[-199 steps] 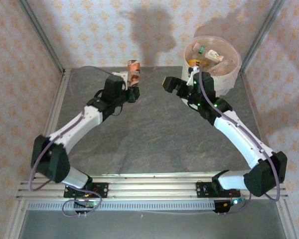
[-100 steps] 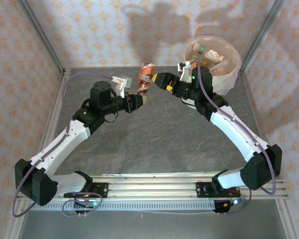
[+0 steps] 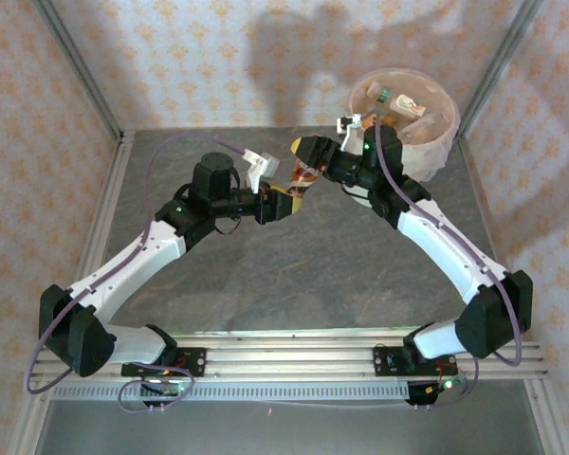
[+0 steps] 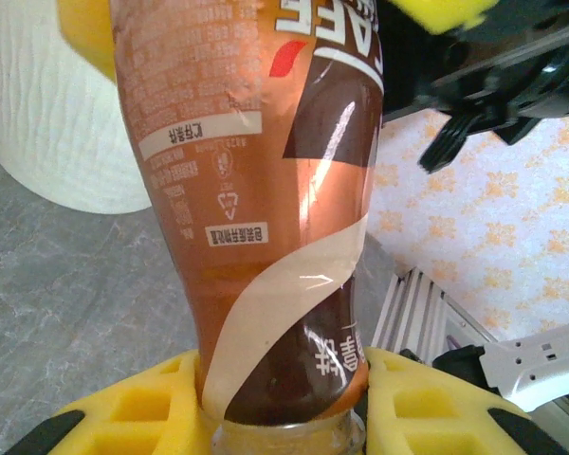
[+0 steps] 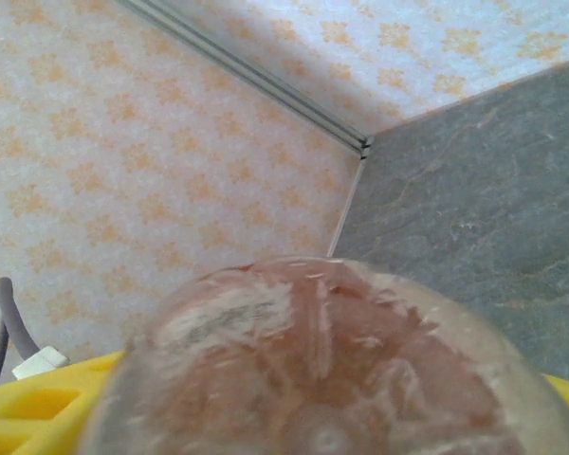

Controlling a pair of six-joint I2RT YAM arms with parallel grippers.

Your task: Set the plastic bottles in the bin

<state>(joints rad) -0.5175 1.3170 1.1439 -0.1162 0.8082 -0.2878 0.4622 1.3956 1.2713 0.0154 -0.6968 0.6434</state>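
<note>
A clear plastic bottle [image 3: 306,173] with a brown and cream label hangs in the air between my two grippers, left of the bin [image 3: 427,152]. My left gripper [image 3: 286,196] is shut on its neck; in the left wrist view the yellow pads [image 4: 123,412] press both sides of the bottle [image 4: 256,190] just above the cap end. My right gripper [image 3: 315,152] has moved over the other end. In the right wrist view the bottle's base [image 5: 322,370] sits between yellow fingers [image 5: 38,408], not yet squeezed by them. Several bottles [image 3: 398,100] lie inside the bin.
The white bin wall [image 4: 47,123] stands close behind the held bottle. The grey tabletop [image 3: 294,275] lies below both arms. Patterned walls and metal frame rails [image 3: 109,204] enclose the table on the left, back and right.
My left arm carried the bottle rightward and tilted it toward the right gripper. The right gripper moved onto the bottle's far end and narrowed its jaws around it.
</note>
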